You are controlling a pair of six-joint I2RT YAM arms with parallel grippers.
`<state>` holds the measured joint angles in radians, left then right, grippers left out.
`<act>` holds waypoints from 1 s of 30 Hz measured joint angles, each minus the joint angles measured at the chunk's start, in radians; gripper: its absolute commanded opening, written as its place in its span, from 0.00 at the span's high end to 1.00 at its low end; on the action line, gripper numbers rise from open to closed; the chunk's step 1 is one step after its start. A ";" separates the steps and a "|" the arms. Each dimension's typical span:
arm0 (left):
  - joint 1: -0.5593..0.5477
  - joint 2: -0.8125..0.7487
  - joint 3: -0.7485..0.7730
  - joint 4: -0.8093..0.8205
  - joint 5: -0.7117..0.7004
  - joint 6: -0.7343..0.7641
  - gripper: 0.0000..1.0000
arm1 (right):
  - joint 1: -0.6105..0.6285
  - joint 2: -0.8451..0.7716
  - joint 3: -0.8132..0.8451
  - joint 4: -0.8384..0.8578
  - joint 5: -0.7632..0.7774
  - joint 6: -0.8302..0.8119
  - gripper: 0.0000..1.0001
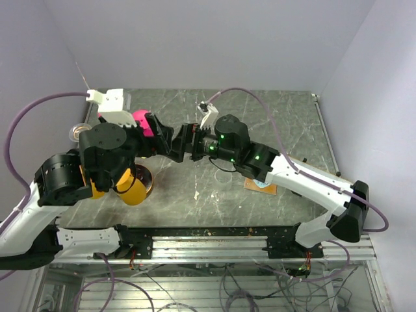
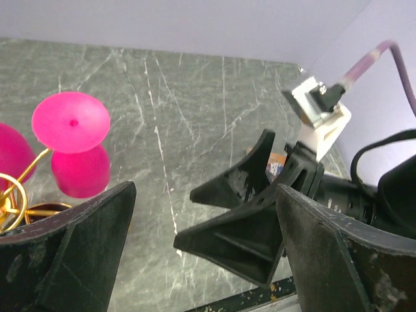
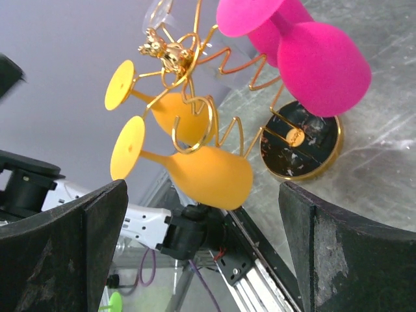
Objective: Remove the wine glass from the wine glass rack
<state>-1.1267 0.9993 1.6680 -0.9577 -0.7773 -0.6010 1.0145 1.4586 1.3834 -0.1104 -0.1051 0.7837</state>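
The gold wire wine glass rack [image 3: 188, 65] stands on its round shiny base [image 3: 302, 140]; in the top view only part of the base [image 1: 148, 181] shows under my left arm. Two yellow wine glasses [image 3: 208, 172] and pink wine glasses [image 3: 318, 65] hang upside down from its arms. A pink glass [image 2: 80, 171] hangs at the left of the left wrist view. My right gripper [image 3: 201, 188] is open and empty, facing the lower yellow glass from a distance. My left gripper [image 2: 203, 188] is open and empty, with the right gripper's fingers [image 2: 240, 221] just in front of it.
In the top view the two grippers, left [image 1: 166, 140] and right [image 1: 188, 142], meet tip to tip at table centre. A clear glass [image 1: 79, 132] hangs at the rack's far left. An orange coaster [image 1: 260, 185] lies under the right arm. The metal rail [image 1: 214, 244] runs along the near edge.
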 measured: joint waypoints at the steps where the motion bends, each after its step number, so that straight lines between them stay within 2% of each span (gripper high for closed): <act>1: 0.000 0.022 0.028 -0.004 -0.004 0.006 0.02 | -0.002 -0.010 -0.011 -0.004 0.000 -0.002 0.00; 5: 0.069 0.107 0.115 -0.006 0.026 0.050 0.00 | -0.030 -0.068 -0.045 -0.025 0.016 -0.014 0.01; 6: 0.124 0.126 0.127 -0.003 0.059 0.066 0.02 | -0.040 -0.087 -0.052 -0.027 0.022 -0.017 0.00; 9: 0.389 0.189 0.144 0.012 0.244 0.111 0.06 | -0.064 -0.140 -0.077 -0.032 0.035 -0.024 0.00; 12: 0.556 0.258 0.169 0.016 0.391 0.145 0.04 | -0.076 -0.180 -0.095 -0.034 0.049 -0.033 0.00; 18: 0.743 0.308 0.177 0.024 0.630 0.183 0.07 | -0.078 -0.210 -0.121 -0.040 0.058 -0.050 0.00; 24: 0.972 0.286 0.133 0.029 0.811 0.185 0.17 | -0.084 -0.211 -0.127 -0.062 0.056 -0.081 0.00; 27: 1.027 0.268 0.076 0.028 0.878 0.182 0.26 | -0.088 -0.211 -0.127 -0.071 0.050 -0.099 0.00; 30: 1.064 0.269 0.012 0.022 0.935 0.183 0.28 | -0.092 -0.211 -0.127 -0.078 0.048 -0.114 0.00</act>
<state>-0.0628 1.2678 1.6802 -0.9360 0.1574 -0.4183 0.9226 1.2480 1.2560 -0.1883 -0.0566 0.6697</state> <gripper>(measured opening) 0.728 0.994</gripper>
